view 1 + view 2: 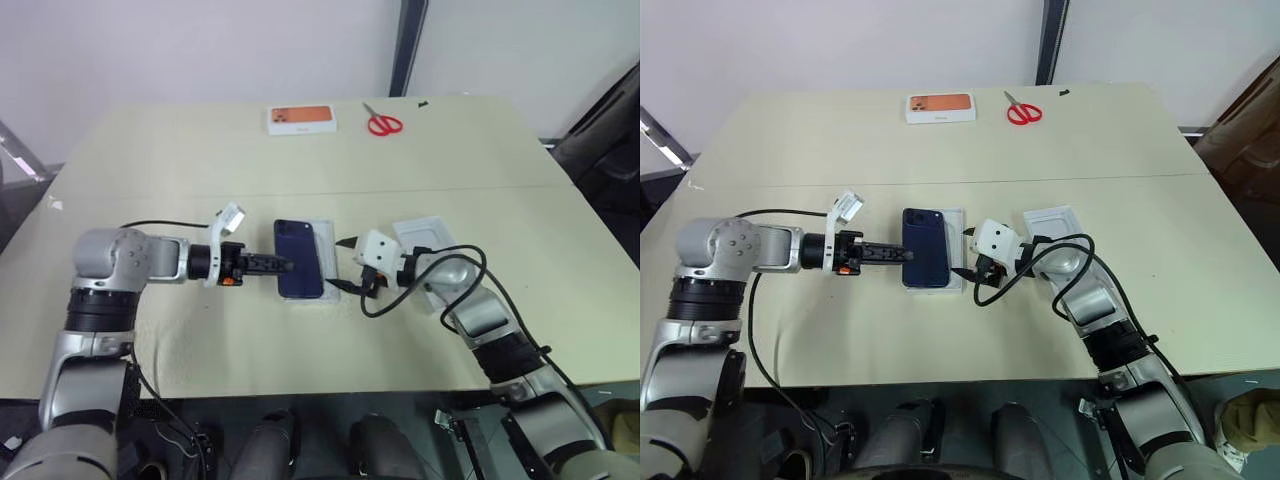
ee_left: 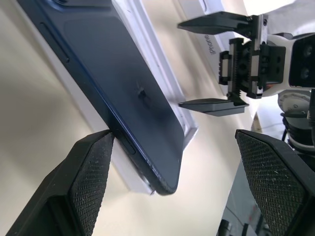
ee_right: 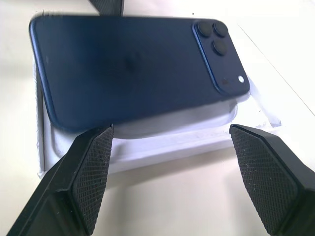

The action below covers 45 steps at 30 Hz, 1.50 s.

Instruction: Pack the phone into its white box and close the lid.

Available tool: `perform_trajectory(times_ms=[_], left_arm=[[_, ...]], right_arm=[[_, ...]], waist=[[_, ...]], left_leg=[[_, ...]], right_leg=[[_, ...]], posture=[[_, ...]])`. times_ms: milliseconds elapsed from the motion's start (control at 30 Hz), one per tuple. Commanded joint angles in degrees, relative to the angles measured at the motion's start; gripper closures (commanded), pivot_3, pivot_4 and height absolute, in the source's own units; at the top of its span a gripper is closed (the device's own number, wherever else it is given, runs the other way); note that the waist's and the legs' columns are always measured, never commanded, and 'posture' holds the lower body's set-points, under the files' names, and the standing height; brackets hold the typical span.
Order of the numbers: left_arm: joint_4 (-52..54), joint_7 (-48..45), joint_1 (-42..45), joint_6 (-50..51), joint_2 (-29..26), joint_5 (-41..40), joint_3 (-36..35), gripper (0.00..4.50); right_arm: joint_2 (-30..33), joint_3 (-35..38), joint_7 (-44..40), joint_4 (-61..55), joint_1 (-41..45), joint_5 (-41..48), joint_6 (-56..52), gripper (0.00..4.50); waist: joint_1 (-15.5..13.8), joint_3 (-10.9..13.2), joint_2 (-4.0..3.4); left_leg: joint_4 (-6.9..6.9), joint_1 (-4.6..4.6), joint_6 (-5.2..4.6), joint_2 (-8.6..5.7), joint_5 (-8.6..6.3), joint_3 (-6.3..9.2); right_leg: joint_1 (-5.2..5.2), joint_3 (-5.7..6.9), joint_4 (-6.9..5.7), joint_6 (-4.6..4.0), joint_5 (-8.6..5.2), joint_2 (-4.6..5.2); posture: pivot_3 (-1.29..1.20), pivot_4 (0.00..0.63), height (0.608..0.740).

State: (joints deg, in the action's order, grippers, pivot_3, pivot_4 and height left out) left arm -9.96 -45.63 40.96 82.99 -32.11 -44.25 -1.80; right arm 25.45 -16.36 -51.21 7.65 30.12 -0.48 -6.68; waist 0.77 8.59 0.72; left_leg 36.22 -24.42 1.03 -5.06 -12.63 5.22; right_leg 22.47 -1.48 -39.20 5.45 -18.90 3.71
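Note:
The dark navy phone (image 1: 298,258) lies back up and slanted on top of the white box (image 1: 322,235), its camera cluster (image 3: 219,54) at the far end. One long edge overhangs the box wall on my left side. My left gripper (image 1: 285,265) is open at that edge, and one finger (image 2: 93,167) is right against the phone's side. At the box's opposite side my right gripper (image 1: 340,265) is open too, with nothing between its fingers. The white lid (image 1: 425,240) lies inside up on the table to the right, partly under my right arm.
An orange-topped white box (image 1: 301,119) and red scissors (image 1: 383,123) lie near the table's far edge. A black cable (image 1: 375,300) loops below my right wrist. The table's front edge (image 1: 330,385) runs close below both arms.

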Motion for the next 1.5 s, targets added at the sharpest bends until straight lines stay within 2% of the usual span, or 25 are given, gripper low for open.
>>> perform_trajectory(times_ms=[33,300,633,800,833,900,967,1067,1100,1367,1500], left_arm=[[1.51,0.37,1.29,-0.46,0.41,-0.33,-1.21,0.36],[0.70,-1.58,1.24,-1.59,-2.27,0.80,1.12,0.36],[2.14,-2.82,0.98,0.28,-4.00,-0.86,0.00,0.36],[1.47,-1.73,-0.23,-10.40,-5.34,3.39,-1.79,0.36],[0.41,-0.52,-0.32,-12.07,-5.04,4.50,-2.20,0.87],[-1.83,1.96,-1.40,-19.09,-4.48,8.70,-2.02,1.57],[-3.05,3.82,-2.80,-26.48,-3.85,13.17,-0.71,2.74],[-2.33,4.56,-4.87,-30.51,-1.99,15.84,1.00,4.10],[-1.97,4.25,-5.42,-30.49,-1.44,16.02,1.60,4.48],[-5.93,6.40,-3.81,-32.33,5.89,19.55,4.00,4.48],[-4.58,4.39,-3.29,-30.21,8.09,19.22,5.76,4.48]], right_arm=[[0.20,0.78,-0.21,0.15,1.12,0.24,1.02,0.52],[3.91,3.28,-3.01,0.80,0.74,2.13,0.75,0.52],[2.53,2.64,-2.29,0.57,1.08,1.73,0.73,0.52],[1.99,4.74,-1.35,0.88,1.75,3.38,-0.61,0.52],[1.97,5.01,-0.99,0.95,1.90,3.44,-0.59,1.08],[2.10,5.15,-0.78,1.41,2.04,3.19,-0.41,1.79],[2.18,4.73,0.98,2.51,2.34,1.23,1.03,2.96],[2.22,2.98,4.30,5.71,3.26,-2.99,3.43,4.37],[1.90,2.75,4.59,6.18,3.34,-3.30,3.58,4.50],[-0.20,-0.84,6.65,8.38,4.17,-7.94,4.82,4.50],[-0.87,0.09,4.99,6.78,3.99,-5.62,4.22,4.50]], waist=[[0.13,0.00,0.00],[0.19,0.00,0.00],[0.22,0.00,0.00],[0.22,0.00,0.00],[0.21,0.00,0.00],[0.15,0.00,0.00],[0.15,0.00,0.00],[0.05,0.00,0.00],[-0.04,0.00,0.00],[-0.02,0.00,0.00],[0.06,0.00,0.00]], left_leg=[[-0.01,0.00,0.00,0.00,0.00,0.00],[-0.03,0.00,0.00,0.01,0.00,0.00],[-0.03,0.00,0.00,0.02,0.00,-0.01],[-0.04,0.00,0.01,0.02,0.00,0.00],[-0.04,0.00,0.01,0.02,0.00,-0.01],[-0.03,0.00,0.01,0.02,0.00,-0.01],[-0.04,0.00,0.01,0.01,0.00,-0.02],[-0.05,-0.01,0.01,0.01,0.00,-0.03],[-0.04,-0.02,0.00,0.01,0.00,-0.04],[0.00,-0.02,0.00,0.01,0.00,-0.05],[0.01,-0.02,0.00,0.00,0.01,-0.05]], right_leg=[[0.02,0.00,-0.01,0.00,0.00,0.00],[0.03,0.00,-0.02,0.00,0.00,-0.01],[0.04,-0.01,-0.02,0.00,0.00,-0.01],[0.05,-0.01,-0.02,0.00,0.00,-0.01],[0.05,-0.01,-0.02,0.00,0.00,-0.01],[0.03,-0.01,-0.01,0.00,0.00,-0.01],[0.04,-0.01,0.00,0.00,0.00,0.00],[0.07,-0.01,0.00,0.00,0.00,0.00],[0.06,-0.02,-0.01,0.00,0.00,0.01],[0.05,0.00,-0.03,0.00,0.00,0.00],[0.04,0.00,-0.04,0.00,0.00,-0.01]], posture=[[0.00,0.150,0.734],[0.00,0.150,0.734],[0.00,0.150,0.734],[0.00,0.150,0.734],[0.00,0.150,0.734],[0.00,0.150,0.734],[0.00,0.150,0.734],[0.00,0.150,0.734],[0.00,0.150,0.734],[0.00,0.150,0.734],[0.00,0.150,0.734]])
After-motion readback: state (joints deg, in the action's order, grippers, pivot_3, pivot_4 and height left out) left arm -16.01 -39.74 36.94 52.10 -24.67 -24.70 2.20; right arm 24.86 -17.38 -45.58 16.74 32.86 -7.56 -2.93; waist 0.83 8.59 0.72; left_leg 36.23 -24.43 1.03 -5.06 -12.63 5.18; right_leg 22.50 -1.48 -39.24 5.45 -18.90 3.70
